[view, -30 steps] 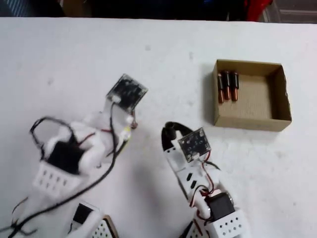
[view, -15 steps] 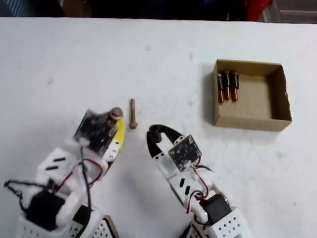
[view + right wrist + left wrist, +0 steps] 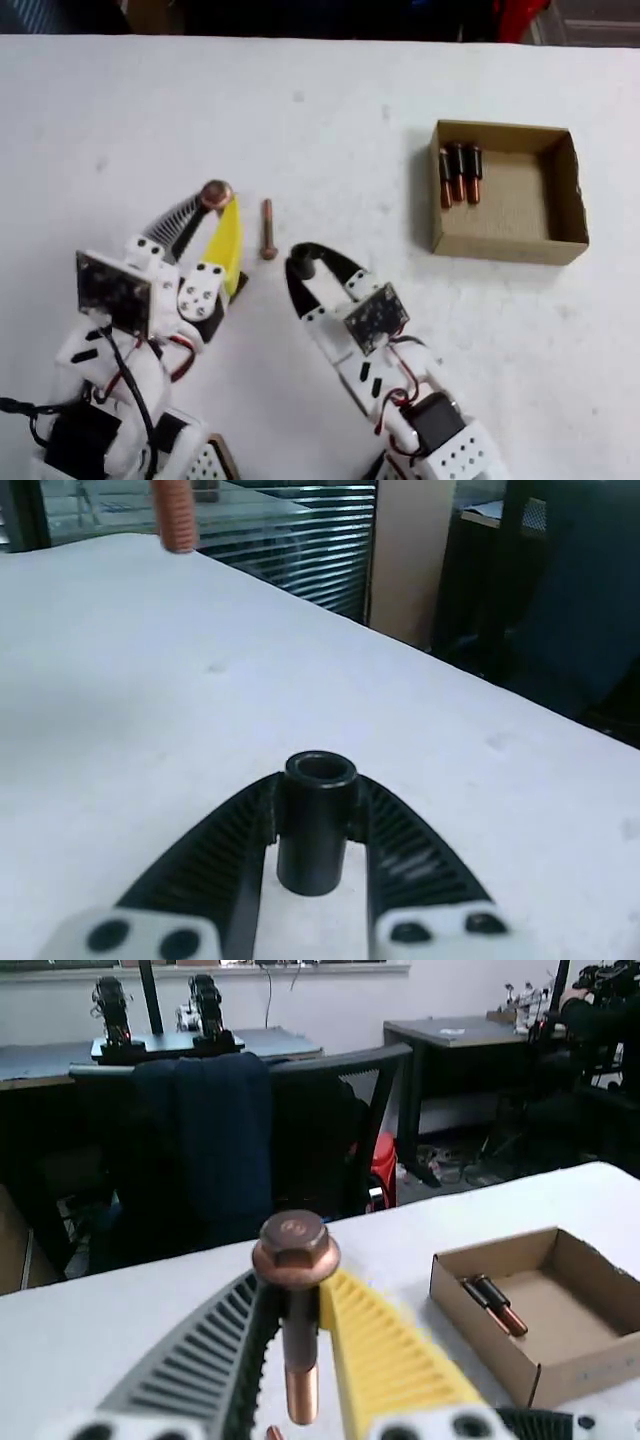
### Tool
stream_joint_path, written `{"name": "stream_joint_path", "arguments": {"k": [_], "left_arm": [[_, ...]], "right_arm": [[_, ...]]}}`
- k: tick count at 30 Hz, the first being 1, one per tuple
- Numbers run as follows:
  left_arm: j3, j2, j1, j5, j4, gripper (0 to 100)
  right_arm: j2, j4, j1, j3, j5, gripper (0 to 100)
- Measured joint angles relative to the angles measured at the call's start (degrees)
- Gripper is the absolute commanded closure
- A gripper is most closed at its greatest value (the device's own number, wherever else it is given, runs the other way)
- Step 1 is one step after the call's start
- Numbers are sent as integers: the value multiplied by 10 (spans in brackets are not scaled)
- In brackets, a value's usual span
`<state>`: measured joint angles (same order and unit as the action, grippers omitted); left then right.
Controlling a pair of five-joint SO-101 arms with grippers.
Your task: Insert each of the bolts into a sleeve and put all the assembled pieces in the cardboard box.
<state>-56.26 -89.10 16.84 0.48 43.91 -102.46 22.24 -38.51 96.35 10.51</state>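
Gripping the bolt head-up in your left end effector, line its tip squarely over the sleeve pinched upright in the right end effector, then lower straight.

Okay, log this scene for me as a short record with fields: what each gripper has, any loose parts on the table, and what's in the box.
left gripper: shut on the held bolt, head up, between grey and yellow fingers
right gripper: shut on the black sleeve, upright, open end up
loose bolt: lying on the table between the two grippers, touching neither
cardboard box: holds three assembled pieces, side by side against one wall
assembly state: held bolt not yet in the black sleeve
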Motion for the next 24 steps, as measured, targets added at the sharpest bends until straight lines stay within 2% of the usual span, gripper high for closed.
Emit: {"name": "stream_joint_path", "arguments": {"k": [3, 11, 18, 24], "left_arm": [[0, 0, 0, 18, -21, 977], [-21, -5, 0, 84, -36, 977], [-124, 0, 47, 100, -158, 977], [-149, 0, 76, 100, -184, 977]], "right_arm": [[0, -3, -25, 0, 0, 982], [0, -3, -27, 0, 0, 982], [0, -3, -7, 0, 0, 982], [0, -3, -4, 0, 0, 982]]}}
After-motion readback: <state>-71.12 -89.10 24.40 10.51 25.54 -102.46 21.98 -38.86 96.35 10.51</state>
